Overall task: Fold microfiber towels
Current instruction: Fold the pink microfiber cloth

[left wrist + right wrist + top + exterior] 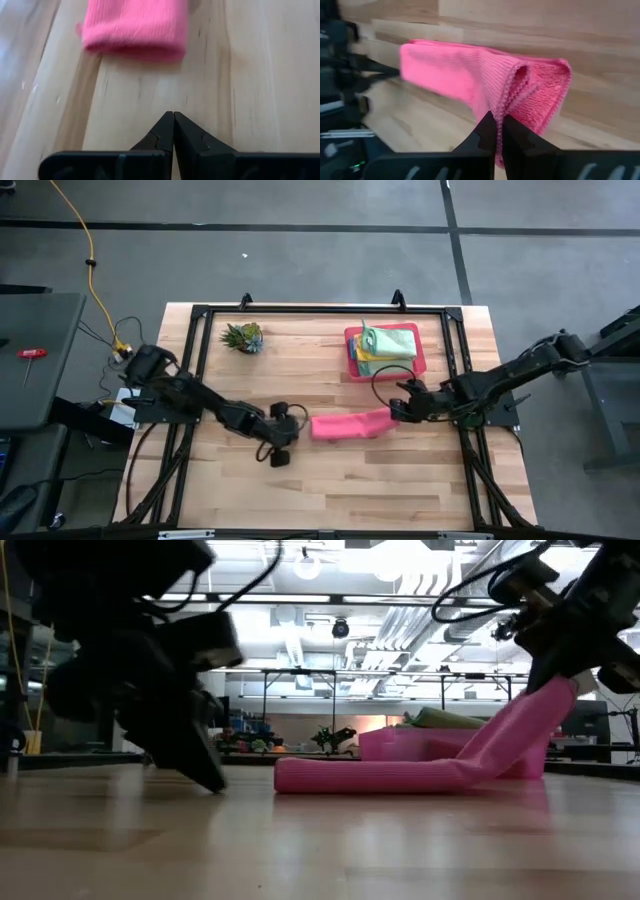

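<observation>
- A pale wooden table [330,480] with a black frame stands on a grey floor; the low view alone looks past it into a room with ceiling pipes and lights
- Low in the high view's middle, the left gripper [284,448] sits just left of the pink towel [348,424]; its wrist view shows the two fingers pressed together with nothing between them, a strip of bare wood separating their tips from the towel's rounded end [135,27]
- The towel lies as a folded band at frame centre; only the low view shows its right end lifted off the wood [525,725] while the rest lies flat
- The right gripper [400,412] is at that raised end; its wrist view shows the fingers clamped on the towel's layered, stitched edge [512,87]
- Farther back, upper right of centre, the pink tray [421,366] holds a stack of towels [388,345], green on top with yellow and teal edges showing below
- A small spiky plant [243,337] stands at upper left of the table
- A yellow cable [92,275] runs across the floor at upper left
- No writing or label is readable in any view
</observation>
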Robot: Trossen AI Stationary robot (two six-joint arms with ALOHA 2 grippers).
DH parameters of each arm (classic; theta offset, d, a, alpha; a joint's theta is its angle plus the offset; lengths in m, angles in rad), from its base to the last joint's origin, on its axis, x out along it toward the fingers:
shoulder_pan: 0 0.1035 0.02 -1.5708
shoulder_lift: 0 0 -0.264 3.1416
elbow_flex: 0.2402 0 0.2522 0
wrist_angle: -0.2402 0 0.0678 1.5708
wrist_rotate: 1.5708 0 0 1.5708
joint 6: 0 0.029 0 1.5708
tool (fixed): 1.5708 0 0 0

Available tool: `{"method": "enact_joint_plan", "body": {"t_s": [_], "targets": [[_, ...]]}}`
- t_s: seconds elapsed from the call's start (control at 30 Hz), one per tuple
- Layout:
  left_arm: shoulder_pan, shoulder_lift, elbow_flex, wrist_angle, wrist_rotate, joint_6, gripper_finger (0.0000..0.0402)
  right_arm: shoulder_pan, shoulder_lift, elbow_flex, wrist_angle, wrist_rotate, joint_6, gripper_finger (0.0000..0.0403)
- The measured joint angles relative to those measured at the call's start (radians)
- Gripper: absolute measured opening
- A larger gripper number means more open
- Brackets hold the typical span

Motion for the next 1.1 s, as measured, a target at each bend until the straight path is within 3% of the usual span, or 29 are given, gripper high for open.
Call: {"method": "enact_joint_plan", "body": {"t_s": [0.23,0.53,0.67,0.8,0.93,1.1], "targets": [[0.001,0.111,0.12,-0.008,-0.019,0.0,0.0,0.014,0.033,0.0,0.105,-0.007,-0.019,0.0],[0.001,0.118,0.136,-0.006,-0.037,0.0,0.0,0.024,0.092,0.001,0.246,-0.03,-0.126,0.0],[0.003,0.095,0.137,-0.047,0.014,0.016,0.0,0.024,0.093,0.013,0.19,-0.076,-0.156,0.0],[0.003,0.017,0.131,-0.2,0.05,0.07,0.0,0.023,0.093,0.061,0.082,-0.086,-0.201,0.0],[0.016,-0.075,0.132,-0.308,-0.014,0.122,0.0,0.021,0.093,0.103,0.014,-0.087,-0.238,0.0],[0.06,-0.1,0.132,-0.28,-0.053,0.192,0.0,0.021,0.109,0.119,0.003,-0.085,-0.246,0.0]]}}
